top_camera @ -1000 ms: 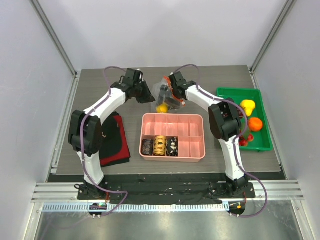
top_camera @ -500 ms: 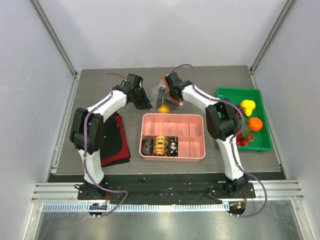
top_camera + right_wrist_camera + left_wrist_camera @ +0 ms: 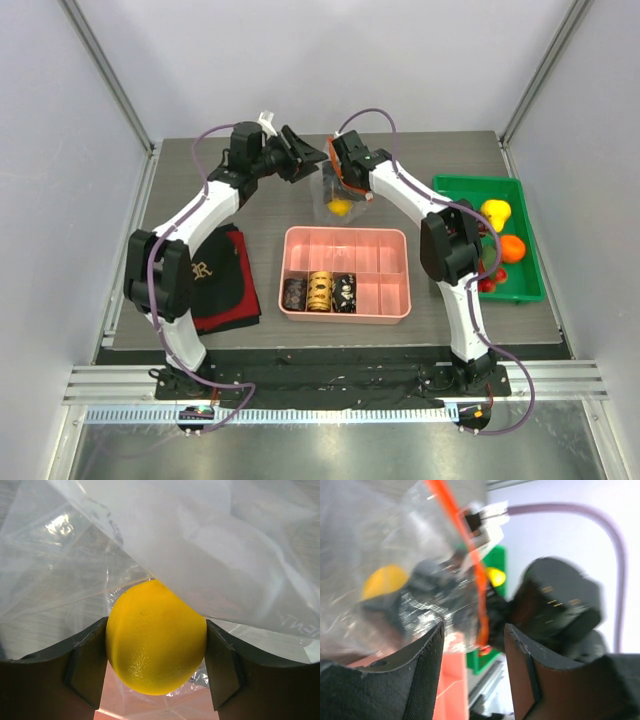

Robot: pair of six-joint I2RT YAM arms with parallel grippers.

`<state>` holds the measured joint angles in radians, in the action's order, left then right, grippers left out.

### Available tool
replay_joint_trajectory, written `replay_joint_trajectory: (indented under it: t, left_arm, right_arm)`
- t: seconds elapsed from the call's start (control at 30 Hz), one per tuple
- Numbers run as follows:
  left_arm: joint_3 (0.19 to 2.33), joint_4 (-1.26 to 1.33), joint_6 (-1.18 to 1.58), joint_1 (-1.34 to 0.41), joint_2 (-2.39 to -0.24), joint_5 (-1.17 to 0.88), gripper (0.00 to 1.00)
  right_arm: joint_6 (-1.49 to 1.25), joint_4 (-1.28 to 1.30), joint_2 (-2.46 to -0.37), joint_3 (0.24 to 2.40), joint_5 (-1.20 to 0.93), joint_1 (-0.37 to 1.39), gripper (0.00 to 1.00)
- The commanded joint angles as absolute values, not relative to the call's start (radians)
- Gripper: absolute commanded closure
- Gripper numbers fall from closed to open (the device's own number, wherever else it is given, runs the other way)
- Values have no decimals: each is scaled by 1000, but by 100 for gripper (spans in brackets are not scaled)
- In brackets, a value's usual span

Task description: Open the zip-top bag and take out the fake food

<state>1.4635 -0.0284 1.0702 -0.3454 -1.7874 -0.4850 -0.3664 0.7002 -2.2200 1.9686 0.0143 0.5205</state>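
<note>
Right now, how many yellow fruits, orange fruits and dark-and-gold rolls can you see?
Yellow fruits: 2, one in the zip-top bag and one in the green tray
Orange fruit: 1, in the green tray
Dark-and-gold rolls: 3, side by side in the pink tray
Total: 6

Gold ornate letter "R" showing on black cloth (image 3: 222, 285). Faint grey print ending "ENT" showing on zip-top bag (image 3: 165, 535), rest running off frame.
</note>
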Motion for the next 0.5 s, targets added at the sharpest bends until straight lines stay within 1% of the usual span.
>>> replay_joint_trajectory:
  t: [0.0, 0.1, 0.17, 0.27, 0.47]
  left_arm:
    - [1489, 199, 1224, -351, -1845, -564, 47]
    - [1528, 204, 1240, -368, -1882, -537, 47]
    - [1574, 120, 1212, -379, -1905, -523, 50]
    - [1624, 32, 1175, -393, -1928, -488, 51]
    - [1724, 34, 1183, -403, -2006, -512, 54]
  right_arm:
    - [-350, 703, -2125, 1959, 104, 523, 99]
    - [-356, 703, -2122, 1959, 106, 525, 98]
    - [-364, 704, -2115, 1956, 101, 523, 98]
    - [-370, 701, -2112, 1954, 94, 523, 98]
    - [-377, 701, -2112, 1944, 90, 532, 98]
